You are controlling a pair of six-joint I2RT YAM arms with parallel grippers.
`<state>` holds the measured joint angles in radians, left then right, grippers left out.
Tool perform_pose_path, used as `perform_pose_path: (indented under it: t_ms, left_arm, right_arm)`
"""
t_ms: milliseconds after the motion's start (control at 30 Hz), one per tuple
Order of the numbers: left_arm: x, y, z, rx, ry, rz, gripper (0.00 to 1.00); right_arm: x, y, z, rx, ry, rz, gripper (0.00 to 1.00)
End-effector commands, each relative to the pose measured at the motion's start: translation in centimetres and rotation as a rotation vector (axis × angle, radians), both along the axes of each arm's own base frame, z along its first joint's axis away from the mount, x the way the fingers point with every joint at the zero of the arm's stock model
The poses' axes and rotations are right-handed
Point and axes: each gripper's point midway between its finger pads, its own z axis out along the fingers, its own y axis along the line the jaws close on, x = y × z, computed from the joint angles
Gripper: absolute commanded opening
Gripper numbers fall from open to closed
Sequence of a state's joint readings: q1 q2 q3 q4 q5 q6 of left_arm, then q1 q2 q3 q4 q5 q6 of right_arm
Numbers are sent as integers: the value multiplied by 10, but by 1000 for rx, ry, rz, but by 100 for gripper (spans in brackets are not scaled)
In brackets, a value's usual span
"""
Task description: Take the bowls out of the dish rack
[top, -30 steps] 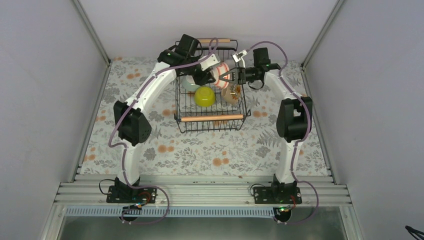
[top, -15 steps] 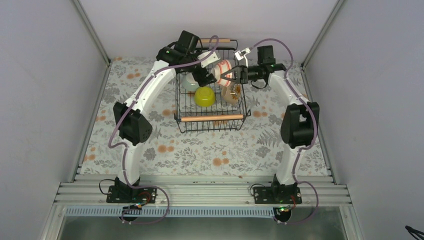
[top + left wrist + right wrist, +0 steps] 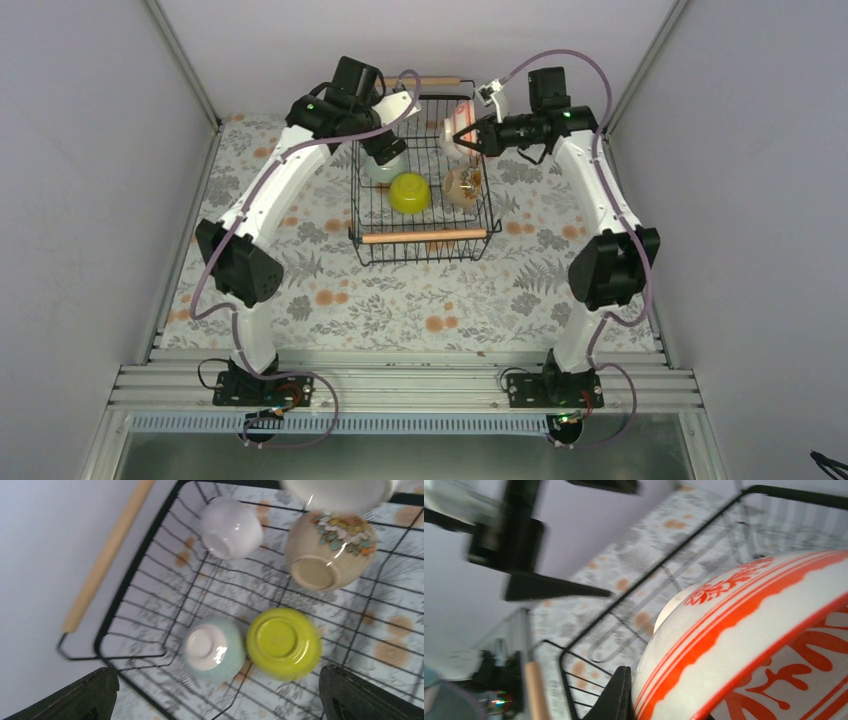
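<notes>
Overhead, the right claw (image 3: 472, 136) grips a red-patterned bowl (image 3: 749, 630) above the dish rack's (image 3: 352, 200) 1 o'clock corner, while the left claw (image 3: 387, 152) gapes at 11 o'clock.

Looking down into the dish rack (image 3: 137, 562): four upturned bowls, white (image 3: 231, 527), beige floral (image 3: 327, 550), pale green (image 3: 212, 650) just beside lime (image 3: 283, 642); left gripper (image 3: 217, 682) spread wide

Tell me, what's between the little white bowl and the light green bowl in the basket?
Only bare wire floor of the dish rack, with flowery tablecloth showing through. The left wrist view shows the white bowl and green bowl apart.
</notes>
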<state>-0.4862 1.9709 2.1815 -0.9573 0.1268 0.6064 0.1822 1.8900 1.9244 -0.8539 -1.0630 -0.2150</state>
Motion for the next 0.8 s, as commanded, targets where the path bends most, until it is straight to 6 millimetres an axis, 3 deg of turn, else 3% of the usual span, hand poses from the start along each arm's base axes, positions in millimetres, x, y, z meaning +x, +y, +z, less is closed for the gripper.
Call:
perform_pose_path:
  t_ms: [0,133,267,433,600,767]
  left_arm:
    - [5,33,21,100,-133,113,100]
    - [13,52,-8,203,-144,189,100]
    - [12,63,-33,278,-142,218,100]
    - [14,79,-38,336,-203,260,100]
    - [9,84,-31,326,-229,263,100]
    - [11,83,-31,319,-230,260,100]
  right_arm:
    - [13,-45,22,-295,-202,-254,3]
    - [25,-92,7,-537,-205,-418,4]
    - [20,-128,-17,-681,-150,-500,4]
    - [10,-171,-69,-846,-39,-541,4]
    - [-8,-199,-121,-960,74,-519,4]
    - [-10,-222,-156,-1058,142,-511,4]
